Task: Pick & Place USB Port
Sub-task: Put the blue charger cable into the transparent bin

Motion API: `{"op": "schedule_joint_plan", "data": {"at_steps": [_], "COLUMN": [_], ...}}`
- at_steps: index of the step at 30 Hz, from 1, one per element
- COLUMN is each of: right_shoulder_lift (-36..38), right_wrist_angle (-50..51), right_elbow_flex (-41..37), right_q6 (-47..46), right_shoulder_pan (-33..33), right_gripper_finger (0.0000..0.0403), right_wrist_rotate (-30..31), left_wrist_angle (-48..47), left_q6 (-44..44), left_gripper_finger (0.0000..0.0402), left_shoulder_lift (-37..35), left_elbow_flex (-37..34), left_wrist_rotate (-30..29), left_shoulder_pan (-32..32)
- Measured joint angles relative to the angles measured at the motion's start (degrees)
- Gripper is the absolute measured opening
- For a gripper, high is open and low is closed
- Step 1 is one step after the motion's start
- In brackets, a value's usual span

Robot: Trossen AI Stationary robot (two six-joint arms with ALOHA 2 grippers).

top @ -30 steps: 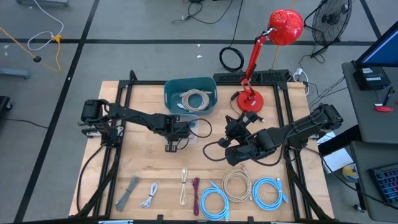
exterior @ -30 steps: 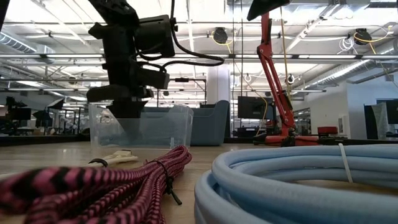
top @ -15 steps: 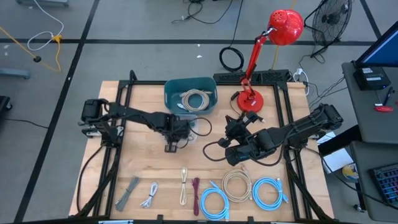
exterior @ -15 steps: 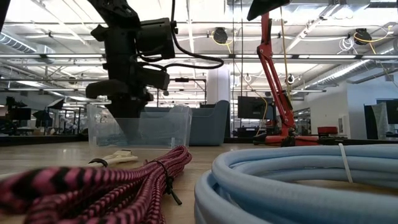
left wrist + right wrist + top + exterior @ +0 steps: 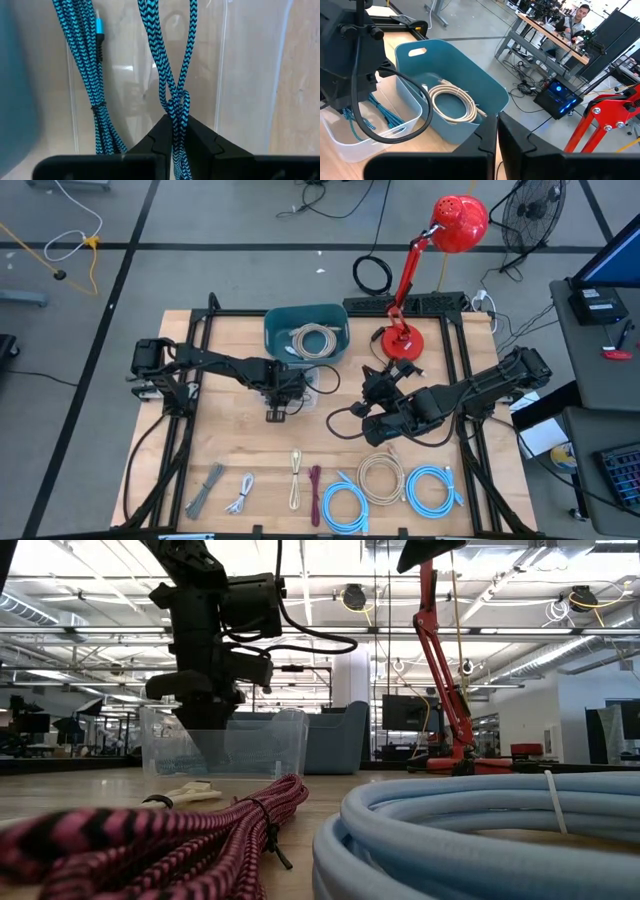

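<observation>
A blue-and-black braided USB cable [image 5: 165,55] reaches down into a clear plastic bin [image 5: 306,380], where its tied bundle [image 5: 97,115] lies on the floor. My left gripper [image 5: 176,131] stands over that bin [image 5: 225,745], pointing down, starting to open around a strand of the cable. My right gripper [image 5: 496,131] hovers right of the table's middle [image 5: 378,420], shut and holding nothing, and looks across at the bins. My left gripper has a doubled strand of the cable [image 5: 176,117] between its two fingers, just below a knot-like crossing [image 5: 178,102]. The fingers come from above, pointing down into the clear bin. The strand runs slack from the fingertips to the bin's floor.
A teal bin [image 5: 306,330] holding a beige coiled cable stands just beyond the clear bin. A red desk lamp [image 5: 400,340] is at the far right. Near the front edge lie coiled cables: grey [image 5: 205,490], white, cream, maroon [image 5: 316,492], beige and light blue [image 5: 432,488].
My left gripper has opened slightly over the clear bin while staying in place. My right arm has kept still.
</observation>
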State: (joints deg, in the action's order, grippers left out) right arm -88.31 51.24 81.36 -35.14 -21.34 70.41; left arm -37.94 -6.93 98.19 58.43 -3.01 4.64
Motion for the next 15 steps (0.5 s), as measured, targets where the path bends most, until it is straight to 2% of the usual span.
{"op": "schedule_joint_plan", "data": {"at_steps": [8, 15], "right_shoulder_lift": [0.0, 0.0], "right_wrist_angle": [-0.2, -0.2], "right_elbow_flex": [0.0, 0.0], "right_q6": [0.0, 0.0], "right_shoulder_pan": [0.0, 0.0], "right_gripper_finger": [0.0008, 0.0008], "right_wrist_rotate": [0.0, 0.0], "left_wrist_angle": [-0.1, -0.6], "left_q6": [1.5, 2.7], "left_gripper_finger": [0.0048, 0.0127], "left_shoulder_lift": [0.0, 0.0], "left_elbow_flex": [0.0, 0.0], "left_wrist_rotate": [0.0, 0.1], "left_shoulder_pan": [0.0, -0.1]}}
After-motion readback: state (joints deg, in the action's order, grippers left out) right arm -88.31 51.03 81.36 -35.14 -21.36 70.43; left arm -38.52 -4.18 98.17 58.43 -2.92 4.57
